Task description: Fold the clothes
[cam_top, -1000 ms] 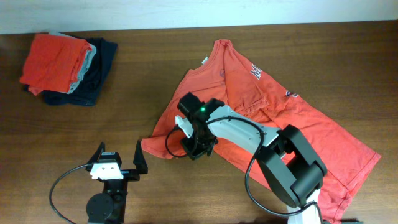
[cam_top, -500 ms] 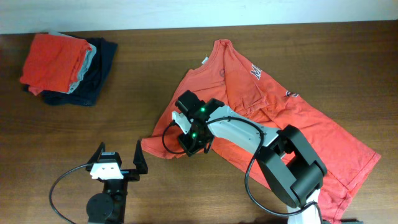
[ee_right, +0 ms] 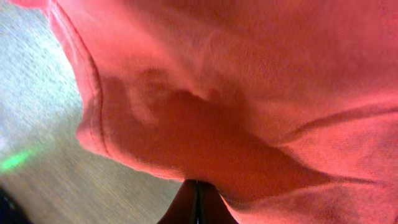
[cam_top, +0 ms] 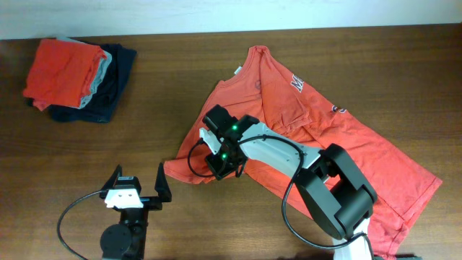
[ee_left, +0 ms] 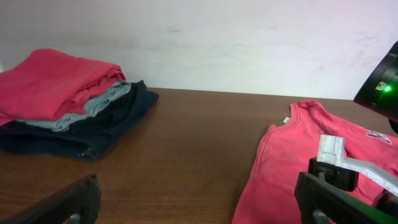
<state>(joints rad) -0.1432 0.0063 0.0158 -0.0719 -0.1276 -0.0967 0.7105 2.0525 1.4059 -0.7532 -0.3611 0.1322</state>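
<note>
An orange-red T-shirt (cam_top: 339,137) lies spread and rumpled on the right half of the brown table; it also shows in the left wrist view (ee_left: 286,168). My right gripper (cam_top: 221,167) is down on the shirt's left edge near the sleeve. In the right wrist view its fingers (ee_right: 196,200) are pressed together with the shirt's cloth (ee_right: 249,93) bunched right at their tips, lifted a little off the table. My left gripper (cam_top: 137,189) is open and empty over bare table near the front edge, left of the shirt; its jaws (ee_left: 199,205) frame bare wood.
A stack of folded clothes (cam_top: 76,71), orange on grey on navy, sits at the back left; it shows in the left wrist view (ee_left: 62,99) too. A black cable (cam_top: 68,217) loops by the left arm's base. A pale wall lies beyond the table's far edge.
My right gripper has shifted slightly left and forward along the shirt's edge. The left arm has not moved.
</note>
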